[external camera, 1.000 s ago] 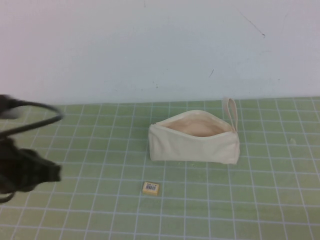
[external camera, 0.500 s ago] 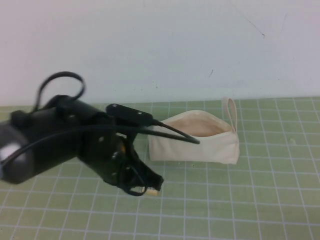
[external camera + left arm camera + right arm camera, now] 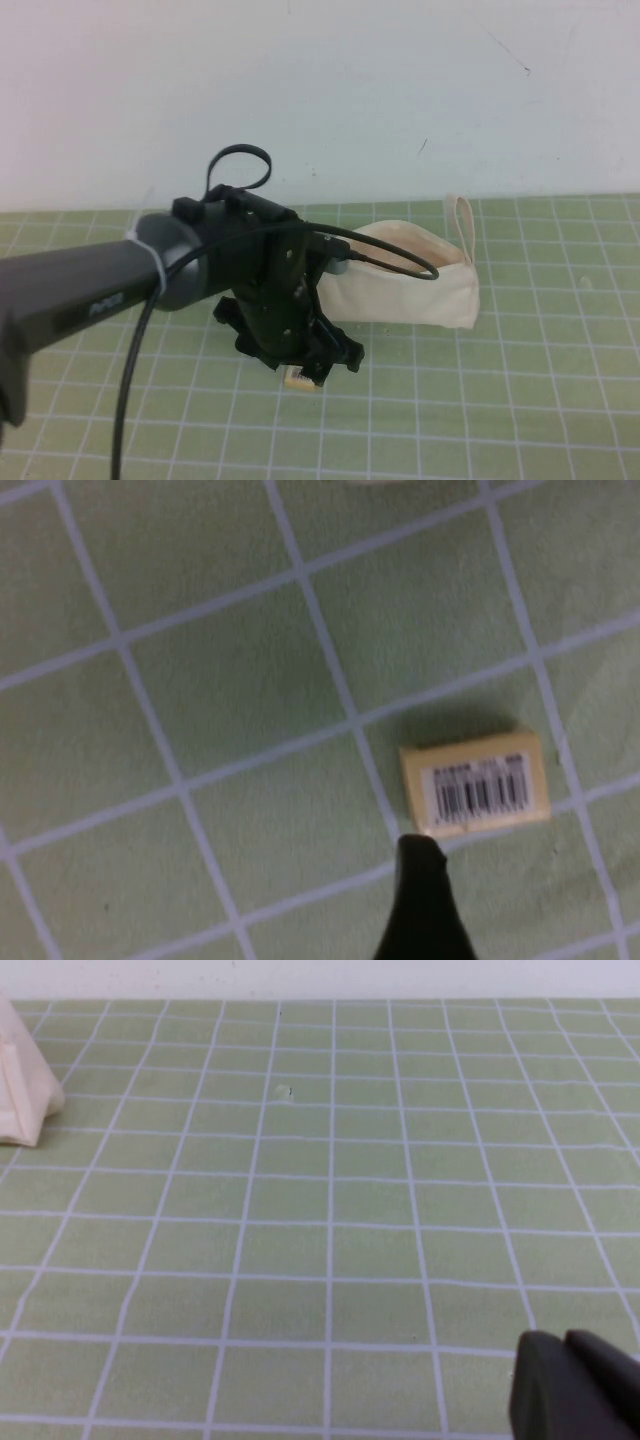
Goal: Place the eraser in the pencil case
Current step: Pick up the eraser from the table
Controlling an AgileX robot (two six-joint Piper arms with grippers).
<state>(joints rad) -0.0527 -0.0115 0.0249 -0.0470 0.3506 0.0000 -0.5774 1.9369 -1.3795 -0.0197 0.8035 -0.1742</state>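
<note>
Here, one pencil case and one eraser are seen on a green gridded mat point(image 3: 560, 400).

The pencil case point(image 3: 420, 295) is stood open at the back, its one loop upright. The left gripper point(image 3: 312, 368) is poised directly over the eraser point(image 3: 302, 377), just in front of the case; its fingers are open. Of the right gripper point(image 3: 575, 1388) only a dark corner is shown.

yellow-tan eraser point(image 3: 476, 793) (barcode label), green grid mat point(image 3: 520, 400)
</note>
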